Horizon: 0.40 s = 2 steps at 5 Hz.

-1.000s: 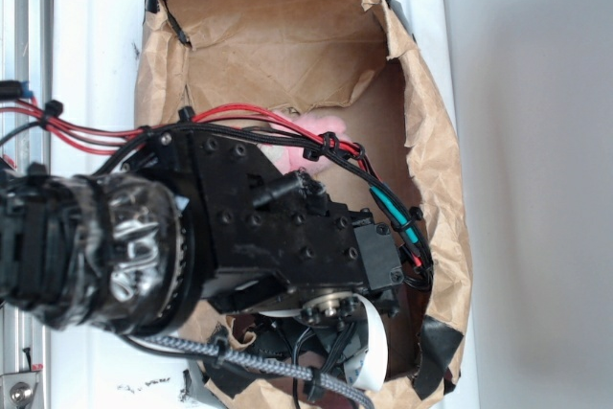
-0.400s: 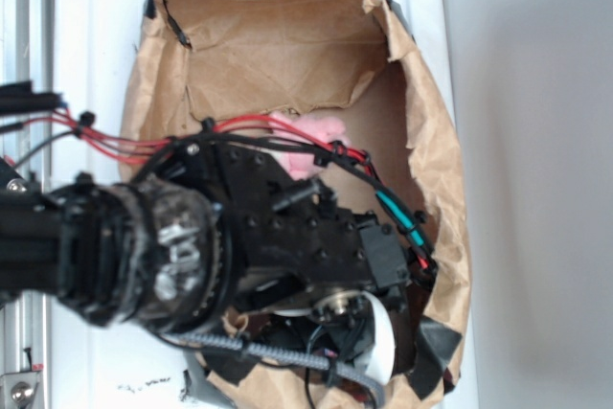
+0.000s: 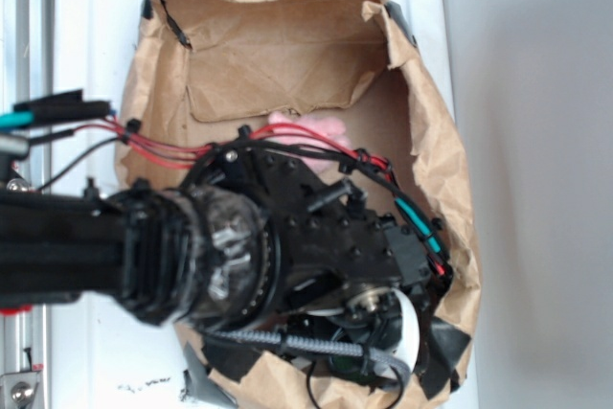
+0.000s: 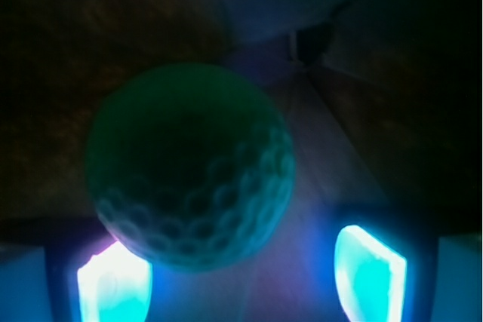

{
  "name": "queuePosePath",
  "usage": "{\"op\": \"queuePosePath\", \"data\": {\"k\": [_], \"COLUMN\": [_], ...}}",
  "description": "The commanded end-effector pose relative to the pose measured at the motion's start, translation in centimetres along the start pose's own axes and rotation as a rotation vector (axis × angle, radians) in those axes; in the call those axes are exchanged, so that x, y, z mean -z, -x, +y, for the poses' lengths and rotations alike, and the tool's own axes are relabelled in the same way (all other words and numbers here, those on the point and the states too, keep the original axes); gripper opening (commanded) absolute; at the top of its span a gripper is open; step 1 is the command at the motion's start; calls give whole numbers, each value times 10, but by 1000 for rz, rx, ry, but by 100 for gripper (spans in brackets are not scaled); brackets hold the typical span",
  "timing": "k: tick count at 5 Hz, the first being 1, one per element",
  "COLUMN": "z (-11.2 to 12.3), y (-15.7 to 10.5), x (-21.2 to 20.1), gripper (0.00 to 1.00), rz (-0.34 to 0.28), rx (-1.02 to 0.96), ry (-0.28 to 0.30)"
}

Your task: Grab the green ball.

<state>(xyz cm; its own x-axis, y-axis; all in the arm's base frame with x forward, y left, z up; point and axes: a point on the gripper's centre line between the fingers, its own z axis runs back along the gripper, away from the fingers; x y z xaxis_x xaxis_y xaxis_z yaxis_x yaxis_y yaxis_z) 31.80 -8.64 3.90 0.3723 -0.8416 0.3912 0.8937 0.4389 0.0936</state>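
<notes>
Brown paper bag (image 3: 278, 45) surrounds us; gripper (image 4: 241, 273) spread (ball nearer left pad), so we centre on green ball (image 4: 189, 167) before closing.

One dimpled dark green round ball (image 4: 189, 167), one pink plush toy (image 3: 308, 125) and one crumpled brown paper bag (image 3: 287, 35) are counted

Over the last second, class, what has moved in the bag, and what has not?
The arm has slid toward the right and bottom of the exterior picture, deeper over the paper bag, hiding more of the pink bunny. Bag and bunny stayed put. No grasp shows: the green ball sits between the tool's lit fingers.
</notes>
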Motion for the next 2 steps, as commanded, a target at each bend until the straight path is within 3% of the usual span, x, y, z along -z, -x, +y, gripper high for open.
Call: {"op": "queuePosePath", "data": {"k": [1,2], "z": [18,14], "y": [-17,-16], "x": [-20,-24], "gripper": [100,100], "rz": [-81,-98], "rx": [86,108], "ry": [53,54]}}
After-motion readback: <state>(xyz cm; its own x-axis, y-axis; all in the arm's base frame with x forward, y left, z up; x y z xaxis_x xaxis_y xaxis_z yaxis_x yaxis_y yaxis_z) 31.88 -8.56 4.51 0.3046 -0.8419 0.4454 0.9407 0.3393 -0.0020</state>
